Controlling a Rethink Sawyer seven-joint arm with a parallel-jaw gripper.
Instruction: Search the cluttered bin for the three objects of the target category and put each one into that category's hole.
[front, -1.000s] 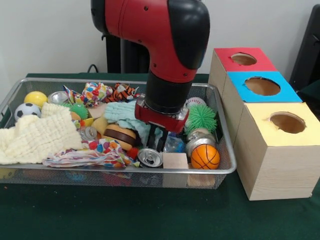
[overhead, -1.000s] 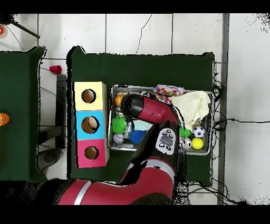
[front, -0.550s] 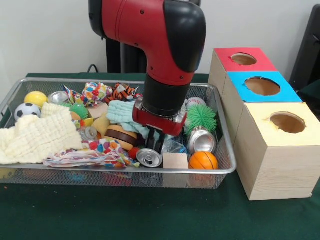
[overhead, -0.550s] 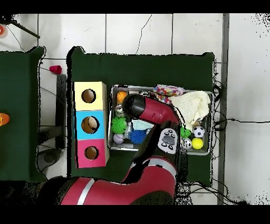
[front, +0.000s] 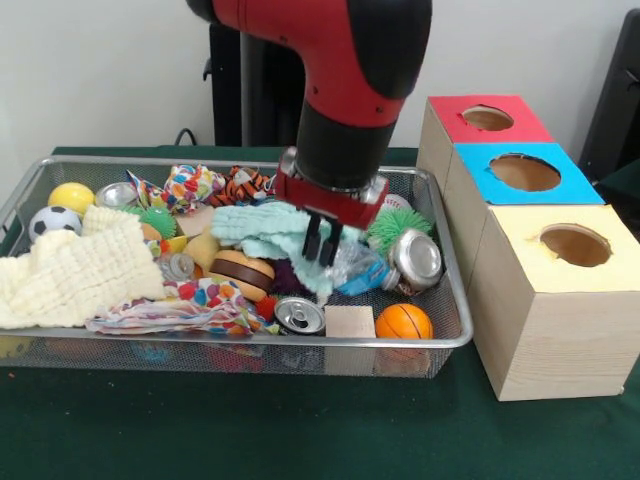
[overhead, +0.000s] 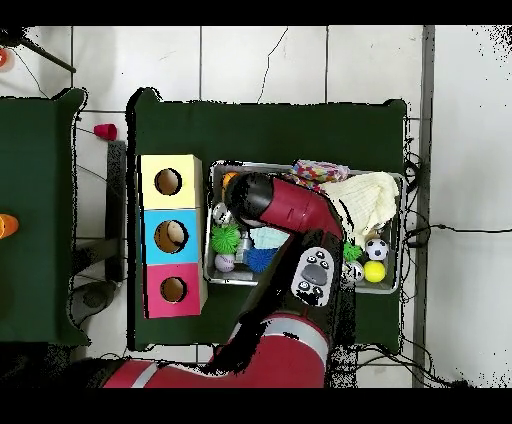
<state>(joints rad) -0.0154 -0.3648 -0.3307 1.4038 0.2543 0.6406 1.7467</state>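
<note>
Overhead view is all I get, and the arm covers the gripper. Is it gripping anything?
Observer: I cannot tell. The gripper hangs against a teal cloth.
Operator: What lies beside it?
Observer: A crumpled clear bottle, touching the cloth, with a silver can on its other side.
Operator: What else is hidden from me?
Observer: A second can lying next to a wooden block.

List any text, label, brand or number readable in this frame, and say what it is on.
None can be read.
The plastic bottle by the gripper has a blue label, too blurred to read.
The cans show only plain tops.
The three boxes carry no lettering.
</note>
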